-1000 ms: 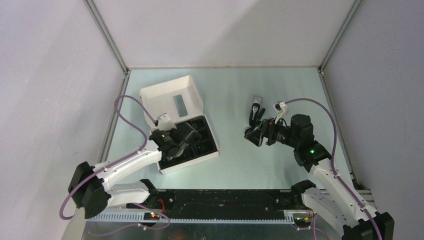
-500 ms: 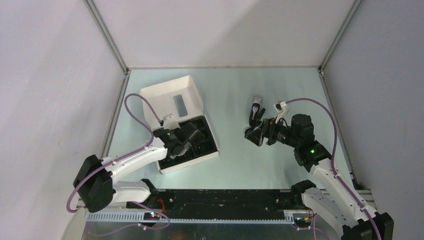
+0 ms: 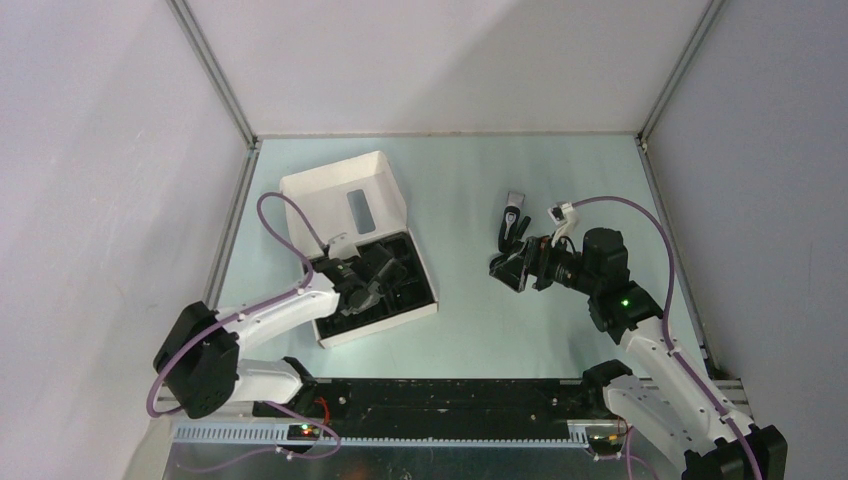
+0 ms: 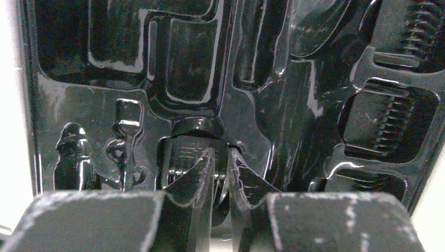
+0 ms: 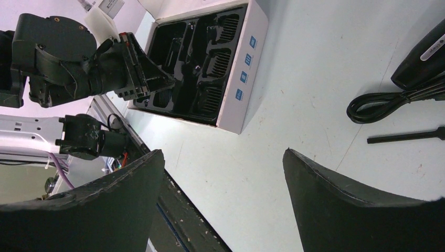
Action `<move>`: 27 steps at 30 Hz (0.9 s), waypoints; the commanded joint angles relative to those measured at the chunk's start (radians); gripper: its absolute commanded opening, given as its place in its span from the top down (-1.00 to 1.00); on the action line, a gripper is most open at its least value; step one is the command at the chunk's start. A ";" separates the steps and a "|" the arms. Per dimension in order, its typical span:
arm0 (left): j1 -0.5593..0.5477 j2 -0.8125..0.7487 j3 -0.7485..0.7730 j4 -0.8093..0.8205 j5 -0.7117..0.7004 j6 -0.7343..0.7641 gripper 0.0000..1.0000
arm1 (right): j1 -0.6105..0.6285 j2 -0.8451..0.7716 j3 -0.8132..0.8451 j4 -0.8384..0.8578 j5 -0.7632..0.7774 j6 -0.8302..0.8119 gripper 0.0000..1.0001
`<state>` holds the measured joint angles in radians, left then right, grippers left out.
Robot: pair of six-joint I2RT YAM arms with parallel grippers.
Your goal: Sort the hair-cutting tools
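Overhead, pale green table (image 3: 480, 190), grey walls (image 3: 450, 60), right gripper (image 5: 221, 155) spread wide, left gripper (image 4: 220, 152) over tray (image 4: 294, 131), closure unclear.

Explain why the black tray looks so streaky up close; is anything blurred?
Left wrist view: glare streaks the glossy black tray, the white box edge burns out, the left end effector looks soft. Right wrist view: the right end effector is dark and soft, the table sharp. Top external view: even light, faint shadows.
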<state>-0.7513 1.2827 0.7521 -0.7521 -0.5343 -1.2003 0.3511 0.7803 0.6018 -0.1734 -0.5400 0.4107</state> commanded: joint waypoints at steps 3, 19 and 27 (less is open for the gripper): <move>0.016 -0.020 -0.028 0.044 0.017 0.017 0.63 | -0.003 0.000 -0.007 0.035 -0.011 0.008 -0.75; 0.068 -0.345 0.017 -0.004 -0.094 0.099 -0.40 | 0.244 0.170 0.110 -0.014 0.263 -0.010 -0.70; 0.373 -0.540 -0.009 0.042 0.032 0.331 -0.99 | 0.470 0.453 0.314 -0.133 0.527 -0.003 -0.65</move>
<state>-0.5102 0.8207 0.7345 -0.7200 -0.5346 -1.0183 0.7387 1.1324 0.7929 -0.2447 -0.1814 0.4103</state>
